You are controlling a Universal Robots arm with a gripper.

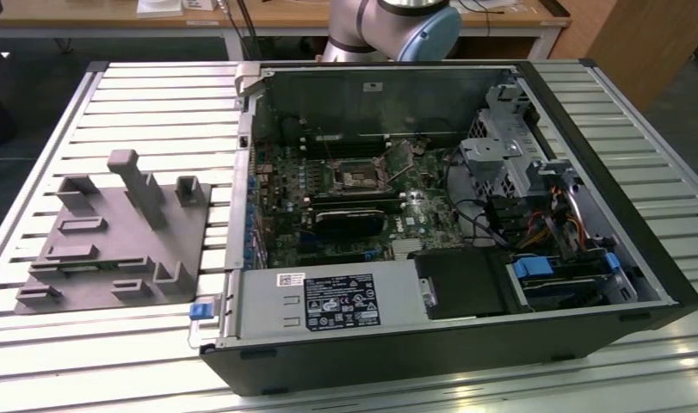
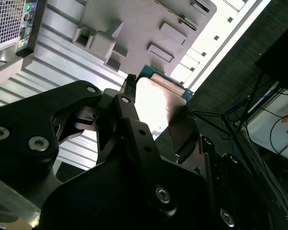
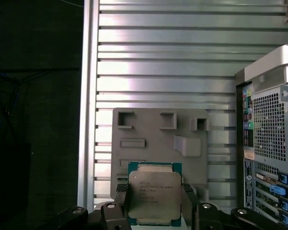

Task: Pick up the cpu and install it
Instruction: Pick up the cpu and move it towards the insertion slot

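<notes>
Cpu [image 3: 154,196] clamped in claw [image 3: 155,208], held above fixture [image 3: 149,127] on table [image 3: 182,57]. Carry step judged in hand. Square alignment over socket [image 1: 358,176], mid-frame in exterior view, called for.

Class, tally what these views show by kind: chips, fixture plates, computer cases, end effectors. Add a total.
Small square silver-topped cpu: 1
Grey moulded fixture plate: 1
Open black metal computer case: 1
Black end effector, gripping the cpu: 1
Total: 4
</notes>
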